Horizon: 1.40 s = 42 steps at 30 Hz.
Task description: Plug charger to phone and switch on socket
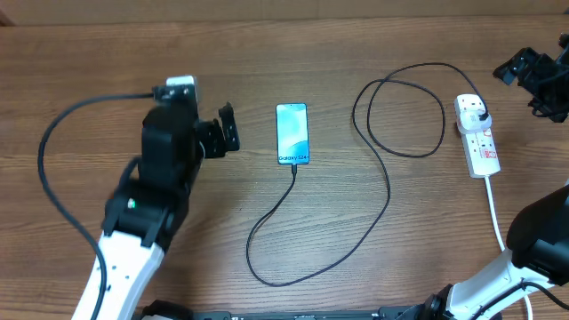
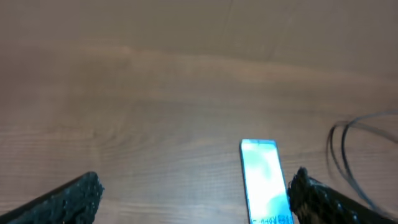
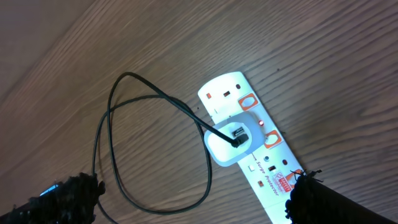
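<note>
Holding my right fingers [image 3: 314, 199] apart above the white elongated plastic power strip [image 3: 273, 174], far right on the wooden surface [image 3: 74, 50], I'd close them and press one tip squarely on the red-edged switch [image 3: 272, 140] beside the white adapter [image 3: 233, 146], clear of the thin black charger cable [image 3: 155, 99]. My left fingers [image 2: 68, 199], also apart, sit left of the slim teal-glowing phone [image 2: 264, 180].

- Two pincers: the left gripper [image 1: 229, 131] and the right gripper [image 3: 193, 202].
- One phone [image 1: 292, 133], just to the right of the left gripper.
- One charger [image 1: 388, 191], its cable looping between the two grippers.
- One socket [image 1: 481, 142], near the right gripper, with one white adapter [image 3: 233, 140] plugged in.
</note>
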Motion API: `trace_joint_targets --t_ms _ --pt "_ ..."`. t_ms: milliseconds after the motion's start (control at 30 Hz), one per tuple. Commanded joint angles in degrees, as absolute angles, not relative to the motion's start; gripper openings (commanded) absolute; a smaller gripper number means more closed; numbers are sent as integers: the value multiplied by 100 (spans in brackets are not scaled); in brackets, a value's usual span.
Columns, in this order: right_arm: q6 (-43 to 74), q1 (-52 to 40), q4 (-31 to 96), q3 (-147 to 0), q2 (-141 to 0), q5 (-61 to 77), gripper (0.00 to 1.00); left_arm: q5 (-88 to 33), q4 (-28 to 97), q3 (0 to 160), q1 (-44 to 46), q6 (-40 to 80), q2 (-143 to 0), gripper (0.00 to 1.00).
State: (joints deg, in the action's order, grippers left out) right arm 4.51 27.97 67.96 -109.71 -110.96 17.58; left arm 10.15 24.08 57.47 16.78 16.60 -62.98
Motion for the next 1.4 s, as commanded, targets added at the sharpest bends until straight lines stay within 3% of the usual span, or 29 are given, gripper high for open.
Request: trace_joint_targets --t_ms 0,233,467,1067,1367 --pt "493 2766 6764 -11102 -11006 1763 100 1116 1535 4974 1651 1144 -5730 99" --pt "493 2766 6764 -11102 -11006 1763 100 1234 -637 3352 1645 873 -4742 99" --pt "493 2766 6764 -11102 -11006 1763 100 1455 -1688 2255 1529 854 -3868 100" --pt "493 2766 6764 -11102 -11006 1763 100 1566 -2458 60 1188 829 -1409 99" --pt "493 2766 6764 -11102 -11006 1763 100 1562 -2069 25 1035 727 -967 99"
